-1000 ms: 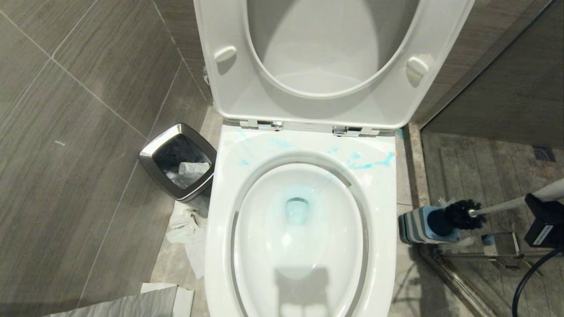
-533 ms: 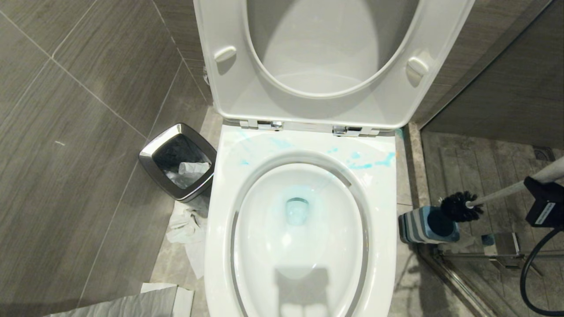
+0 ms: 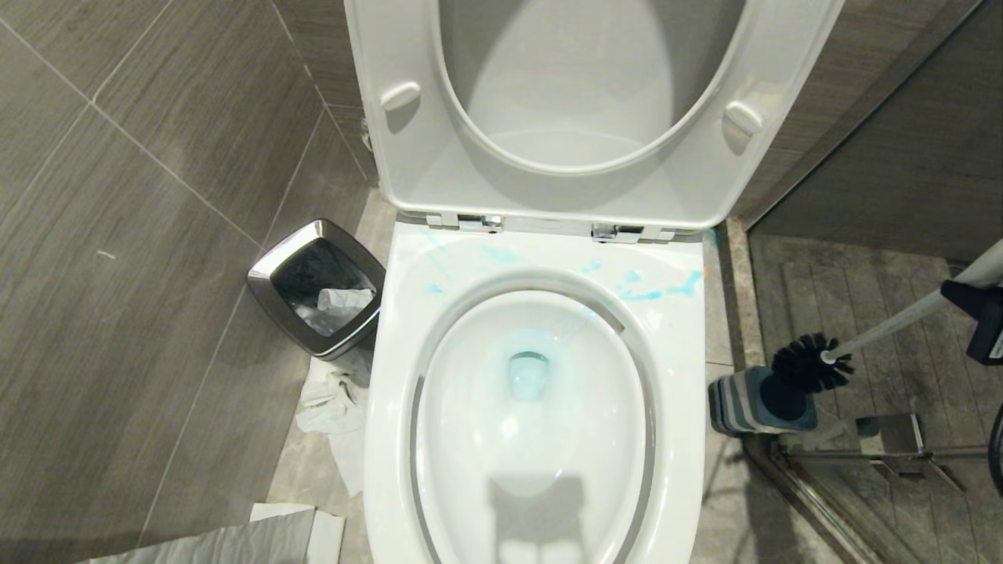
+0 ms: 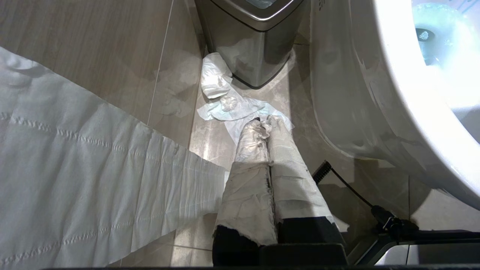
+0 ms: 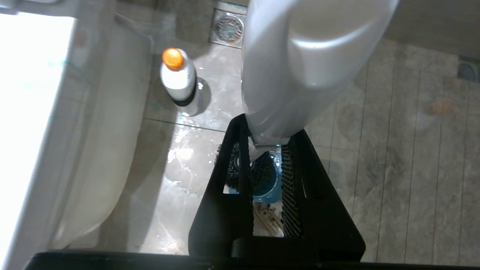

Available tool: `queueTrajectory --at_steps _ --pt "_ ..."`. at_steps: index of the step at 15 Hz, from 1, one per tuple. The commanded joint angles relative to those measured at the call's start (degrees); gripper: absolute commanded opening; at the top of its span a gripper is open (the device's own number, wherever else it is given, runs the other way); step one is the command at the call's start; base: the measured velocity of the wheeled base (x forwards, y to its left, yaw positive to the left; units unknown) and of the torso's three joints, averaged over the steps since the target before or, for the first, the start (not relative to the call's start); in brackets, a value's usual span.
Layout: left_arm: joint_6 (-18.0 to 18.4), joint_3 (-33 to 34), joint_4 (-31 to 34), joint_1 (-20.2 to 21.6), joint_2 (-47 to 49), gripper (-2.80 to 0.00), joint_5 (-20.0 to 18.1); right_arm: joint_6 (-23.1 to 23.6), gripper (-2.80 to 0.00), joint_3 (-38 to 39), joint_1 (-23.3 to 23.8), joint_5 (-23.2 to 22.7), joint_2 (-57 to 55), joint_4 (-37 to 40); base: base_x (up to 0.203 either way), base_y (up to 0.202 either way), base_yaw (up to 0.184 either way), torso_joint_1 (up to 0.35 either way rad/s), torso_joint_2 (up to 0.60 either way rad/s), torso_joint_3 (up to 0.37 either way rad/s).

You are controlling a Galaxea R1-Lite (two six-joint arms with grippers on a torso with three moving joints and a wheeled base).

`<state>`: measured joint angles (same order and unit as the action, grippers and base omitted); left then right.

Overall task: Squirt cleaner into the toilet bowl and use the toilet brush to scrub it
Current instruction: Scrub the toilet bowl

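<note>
Half the right gripper (image 3: pixel 989 329) is cut off, clamped on the toilet brush (image 3: pixel 815 362); left gripper (image 4: pixel 268 131) together.

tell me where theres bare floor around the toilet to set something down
Free: the shower floor past the brush holder. Crowded: the strip between bin and toilet bowl, littered with paper, and the right side, where the cleaner stands and the right gripper holds the toilet brush.
</note>
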<state>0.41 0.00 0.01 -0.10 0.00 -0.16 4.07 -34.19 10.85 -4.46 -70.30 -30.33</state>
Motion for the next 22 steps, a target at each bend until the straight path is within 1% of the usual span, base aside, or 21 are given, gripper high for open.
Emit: queueTrajectory --at_steps 1,3,7,14,18,20,22 --pt "0.02 0.09 -0.01 0.01 0.00 -2.80 -0.02 0.14 -2.80 -0.49 -0.04 -0.25 1.98 1.62 0.000 0.000 0.000 0.000 0.00 0.000" --pt "0.02 0.09 -0.01 0.01 0.00 -2.80 -0.02 0.29 -2.80 -0.65 -0.23 -1.14 3.18 2.48 0.000 0.000 0.000 0.000 0.00 0.000" --pt "0.02 0.09 -0.01 0.01 0.00 -2.80 -0.02 0.12 -2.80 -5.82 -0.30 -1.84 6.47 13.24 0.000 0.000 0.000 0.000 0.00 0.000" --pt "-0.06 0.09 0.07 0.01 0.00 -2.80 0.06 0.06 -2.80 -7.80 -0.30 -1.87 13.95 22.70 0.000 0.000 0.000 0.000 0.00 0.000" --pt "-0.06 0.09 0.07 0.01 0.00 -2.80 -0.02 -0.78 -2.80 -11.84 -0.37 -1.95 16.61 29.05 0.000 0.000 0.000 0.003 0.00 0.150" --pt "0.02 0.09 0.07 0.01 0.00 -2.80 -0.02 -1.86 -2.80 -16.70 -1.81 -2.03 16.96 33.97 0.000 0.000 0.000 0.003 0.00 0.200" --pt "-0.05 0.09 0.07 0.01 0.00 -2.80 -0.02 -2.70 -2.80 -21.16 -4.97 -1.89 16.74 39.78 0.000 0.000 0.000 0.001 0.00 0.195"
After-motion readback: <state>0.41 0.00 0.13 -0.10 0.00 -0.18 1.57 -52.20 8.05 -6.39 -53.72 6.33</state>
